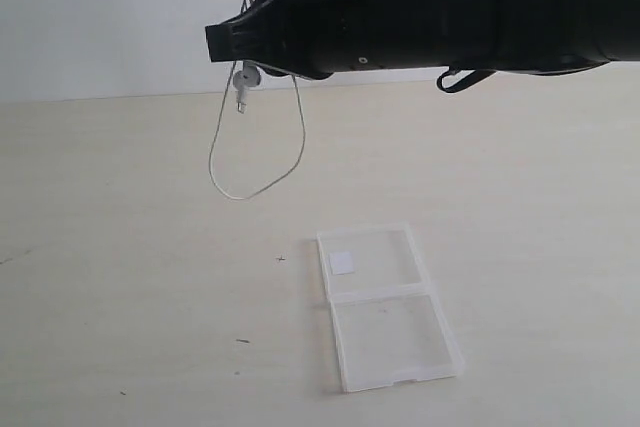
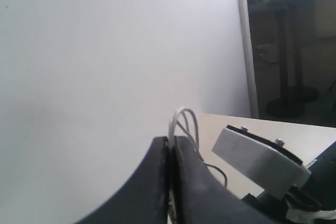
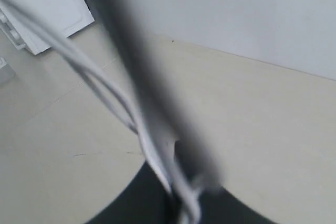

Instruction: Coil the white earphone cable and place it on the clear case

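The white earphone cable point(image 1: 232, 193) hangs in a long loop over the table, its strands rising out of the top of the exterior view. An earbud point(image 1: 246, 75) dangles just under the black right arm. My right gripper point(image 1: 225, 42) reaches across from the right, high above the table. In its wrist view it point(image 3: 181, 200) is shut on blurred cable strands point(image 3: 105, 85). My left gripper point(image 2: 170, 148) is shut on the cable point(image 2: 182, 116), which arches out of its jaws; it is out of the exterior view. The clear case point(image 1: 395, 342) lies open on the table, white sticker point(image 1: 342, 263) on its far half.
The pale table point(image 1: 120, 277) carries a few small dark specks point(image 1: 243, 341). A white wall stands behind it. A grey metal block point(image 2: 257, 161) on the other arm sits close beside my left gripper. A dark blurred bar point(image 3: 131, 51) crosses the right wrist view.
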Available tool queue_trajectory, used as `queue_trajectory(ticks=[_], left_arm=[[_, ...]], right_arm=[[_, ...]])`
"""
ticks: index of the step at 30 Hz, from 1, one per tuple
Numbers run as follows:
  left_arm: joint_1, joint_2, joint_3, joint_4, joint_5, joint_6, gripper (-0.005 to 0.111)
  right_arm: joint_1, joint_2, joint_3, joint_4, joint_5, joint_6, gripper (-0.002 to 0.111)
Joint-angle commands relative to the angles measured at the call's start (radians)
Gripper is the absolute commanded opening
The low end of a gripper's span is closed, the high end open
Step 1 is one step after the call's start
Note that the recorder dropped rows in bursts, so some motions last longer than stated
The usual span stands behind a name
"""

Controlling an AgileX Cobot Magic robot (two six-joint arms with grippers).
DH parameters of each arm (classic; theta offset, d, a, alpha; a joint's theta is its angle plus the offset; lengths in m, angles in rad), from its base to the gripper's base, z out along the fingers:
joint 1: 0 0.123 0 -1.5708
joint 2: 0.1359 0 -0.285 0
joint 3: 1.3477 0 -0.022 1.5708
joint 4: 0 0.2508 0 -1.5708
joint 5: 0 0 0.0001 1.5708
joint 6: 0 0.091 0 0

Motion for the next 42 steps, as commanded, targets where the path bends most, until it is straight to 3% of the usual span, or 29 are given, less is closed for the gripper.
queue_trajectory(ticks=[1, 7, 14, 20, 29, 36, 42], left_arm=[[0.001, -0.023, -0.007, -0.012, -0.067, -0.023, 0.000], [0.001, -0.030, 0.022, -0.012, -0.117, -0.042, 0.000], [0.001, -0.030, 0.042, -0.012, -0.206, -0.042, 0.000], [0.001, -0.030, 0.069, -0.012, -0.295, -0.042, 0.000], [0.001, -0.030, 0.103, -0.012, -0.341, -0.049, 0.000], [0.001, -0.030, 0.140, -0.012, -0.310, -0.119, 0.000], [0.001, -0.028, 0.187, -0.012, -0.085, -0.205, 0.000]], right_arm=[[0.000, -0.003, 0.004, -0.140, -0.003, 0.116, 0.000], [0.000, -0.062, 0.004, -0.551, -0.084, 0.411, 0.000], [0.000, -0.134, 0.004, -0.857, -0.087, 0.658, 0.000], [0.000, -0.198, 0.004, -1.076, -0.067, 0.835, 0.000], [0.000, -0.287, 0.004, -1.225, -0.020, 0.927, 0.000], [0.000, -0.383, 0.004, -1.482, 0.040, 1.140, 0.000], [0.000, -0.471, 0.004, -1.527, 0.051, 1.177, 0.000]])
